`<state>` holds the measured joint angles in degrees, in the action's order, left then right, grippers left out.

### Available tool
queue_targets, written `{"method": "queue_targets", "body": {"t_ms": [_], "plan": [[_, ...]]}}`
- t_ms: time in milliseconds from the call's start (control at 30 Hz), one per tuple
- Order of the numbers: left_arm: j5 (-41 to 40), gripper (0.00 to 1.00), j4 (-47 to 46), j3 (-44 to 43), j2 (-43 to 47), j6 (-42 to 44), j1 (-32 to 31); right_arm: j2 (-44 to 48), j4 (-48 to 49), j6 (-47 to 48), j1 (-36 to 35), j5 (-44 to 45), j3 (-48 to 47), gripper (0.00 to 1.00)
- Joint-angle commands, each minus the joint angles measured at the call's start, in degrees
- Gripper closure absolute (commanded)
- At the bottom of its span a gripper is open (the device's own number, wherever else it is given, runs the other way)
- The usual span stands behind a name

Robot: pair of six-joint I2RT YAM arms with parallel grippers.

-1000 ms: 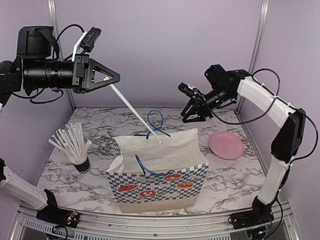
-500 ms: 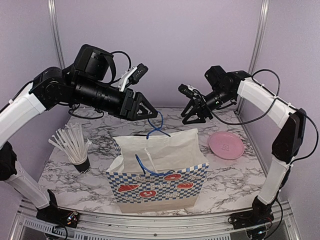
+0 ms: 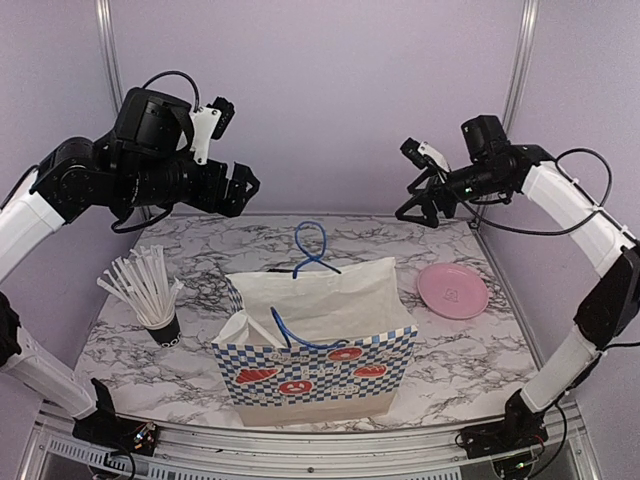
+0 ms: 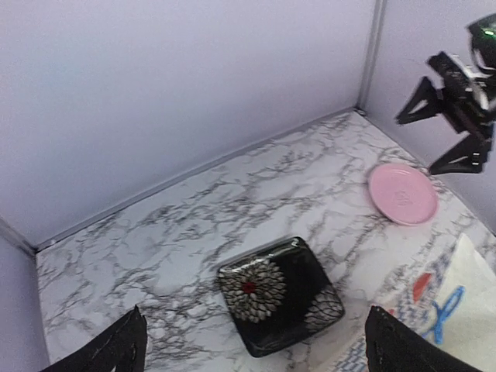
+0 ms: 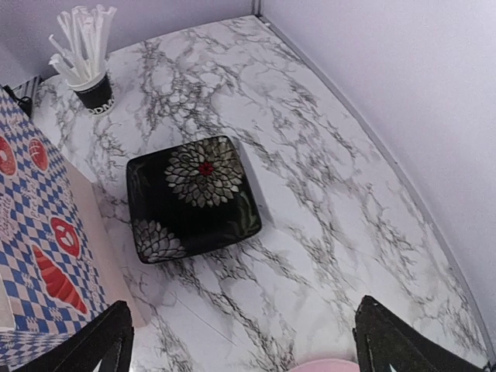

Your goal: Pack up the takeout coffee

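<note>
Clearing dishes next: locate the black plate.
Wrist views show the black plate on the table behind the paper bag, left of the pink plate.

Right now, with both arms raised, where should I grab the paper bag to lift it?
Probably the far blue handle: it stands as an upright loop above the paper bag's rim. Come straight down from above, end effector fingers closing across the cord. The near handle droops against the opening, harder to pinch.
</note>
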<state>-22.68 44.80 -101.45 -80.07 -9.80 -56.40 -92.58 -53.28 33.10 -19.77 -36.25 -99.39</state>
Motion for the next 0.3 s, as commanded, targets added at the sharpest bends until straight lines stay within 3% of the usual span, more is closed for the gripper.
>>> {"method": "queue_targets", "body": {"t_ms": [0, 100, 267], "plan": [[-21.39, 0.01, -2.56, 4.18, 1.65, 1.38, 4.74, 7.55, 15.6, -9.69, 4.51, 10.29, 5.51, 0.02], [-27.27, 0.01, -9.18, 11.05, 5.24, -0.19, 8.02, 12.21, 25.11, -14.13, 5.13, 18.93, 11.65, 0.02], [-27.81, 0.01, -24.64, 24.21, 12.36, 2.64, 9.49, 14.06, 30.81, -19.41, 5.09, 29.87, 13.32, 0.02]]}}
